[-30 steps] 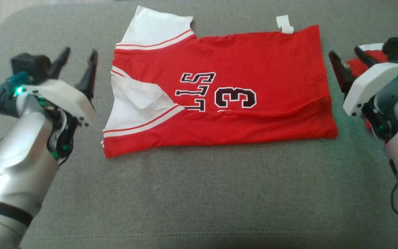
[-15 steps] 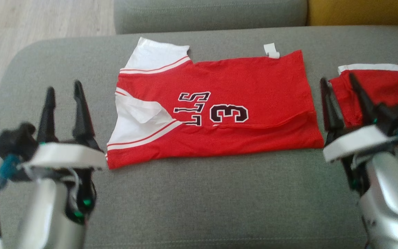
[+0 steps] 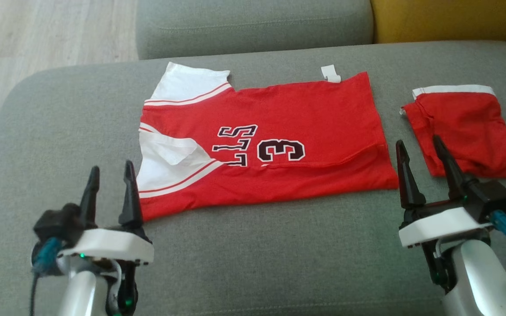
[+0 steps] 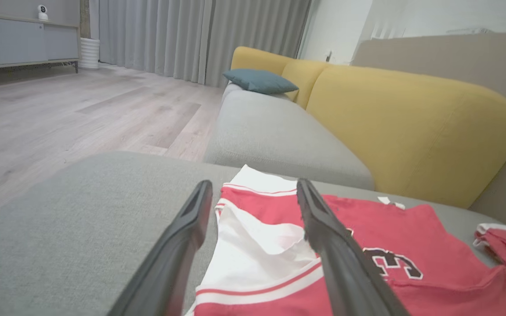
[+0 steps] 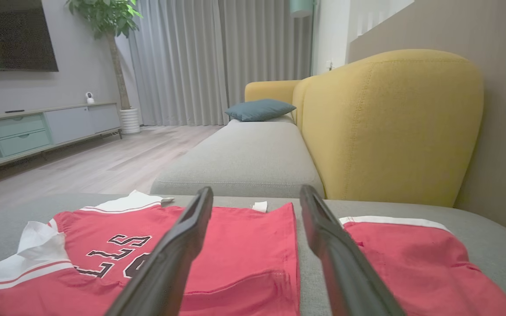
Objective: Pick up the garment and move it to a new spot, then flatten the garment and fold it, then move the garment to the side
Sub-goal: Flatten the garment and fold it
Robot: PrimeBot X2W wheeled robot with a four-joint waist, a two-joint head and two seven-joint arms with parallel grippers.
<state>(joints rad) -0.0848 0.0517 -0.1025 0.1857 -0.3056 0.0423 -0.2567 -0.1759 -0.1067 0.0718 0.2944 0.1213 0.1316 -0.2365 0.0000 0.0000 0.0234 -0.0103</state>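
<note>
Nearest the camera, at the lower left of the head view, the left gripper (image 3: 111,166) points up the frame with its two dark fingers spread and nothing between them. Its right fingertip is just beside the near left corner of the jersey (image 3: 279,131). At the lower right, the right gripper (image 3: 417,140) is likewise spread and empty. Its fingers rise in the gap between the jersey's right edge and the red shorts (image 3: 464,131).

A broad bare strip of the grey cushion (image 3: 257,254) runs between the two arms along the bottom of the frame.

The jersey lies flat across the middle of the cushion, number side up. Its near long edge is turned up in a shallow flap, and a white sleeve is tucked in at the left. Folding appears to be the step in hand, with one lengthwise fold made. The next move probably calls for both grippers to pinch the two near corners, one at each end of the near long edge, keeping the layers square.

The shorts lie close on the right, so a sideways sweep there could drag them. The cushion is barer to the left.

Farther up, a white tag (image 3: 330,73) sticks out at the jersey's far edge. Beyond the cushion's rounded far rim are a grey seat (image 3: 253,26), a yellow backrest (image 3: 446,19) at the upper right and wooden floor (image 3: 37,35) at the upper left.
</note>
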